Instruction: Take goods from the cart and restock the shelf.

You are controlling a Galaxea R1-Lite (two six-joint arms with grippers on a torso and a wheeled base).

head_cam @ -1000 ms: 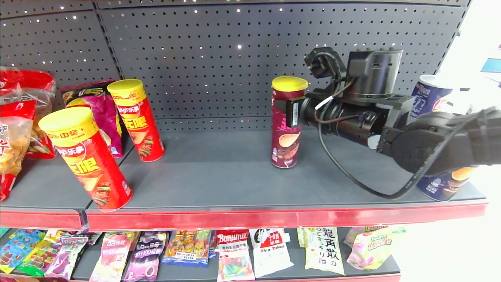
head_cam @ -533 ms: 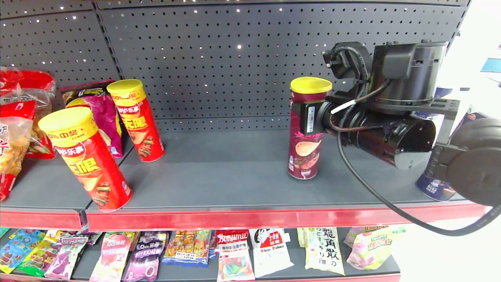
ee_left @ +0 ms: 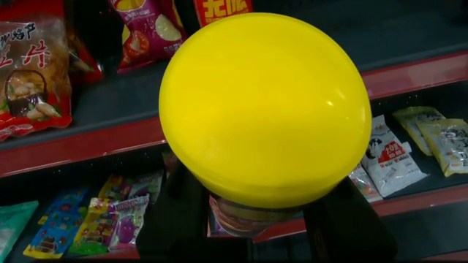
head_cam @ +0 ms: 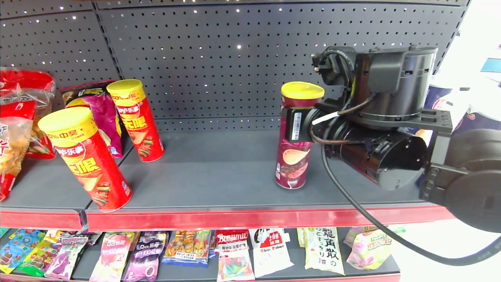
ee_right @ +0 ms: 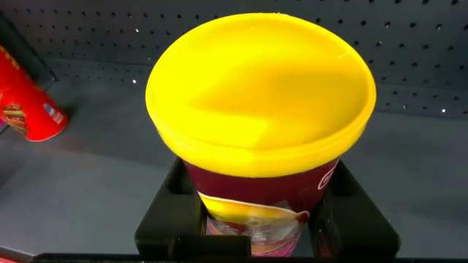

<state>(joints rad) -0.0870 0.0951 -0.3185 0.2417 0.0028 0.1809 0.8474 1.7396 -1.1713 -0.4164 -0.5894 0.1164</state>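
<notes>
The grey shelf fills mid-frame, and right of centre the right gripper clamps a maroon chip can upright, base near its front edge, while the left gripper clasps another yellow-lidded can.

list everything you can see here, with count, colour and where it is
maroon can: 1, maroon with yellow lid, upright mid-shelf
yellow-lidded can: 1, body mostly hidden, held in front of the shelves
red cans: 2, red with yellow lids, shelf's left part, one front, one further back
purple bag: 1, behind the red cans
red bags: at least 2, far left
blue can: at least 1, far right, mostly hidden by the arm
packets: many, mixed colours, lower shelf
shelf: 1, grey with red front edge
pegboard: dark grey, at the back
right gripper: fingers shut on the maroon can
left gripper: fingers shut on the yellow-lidded can
</notes>
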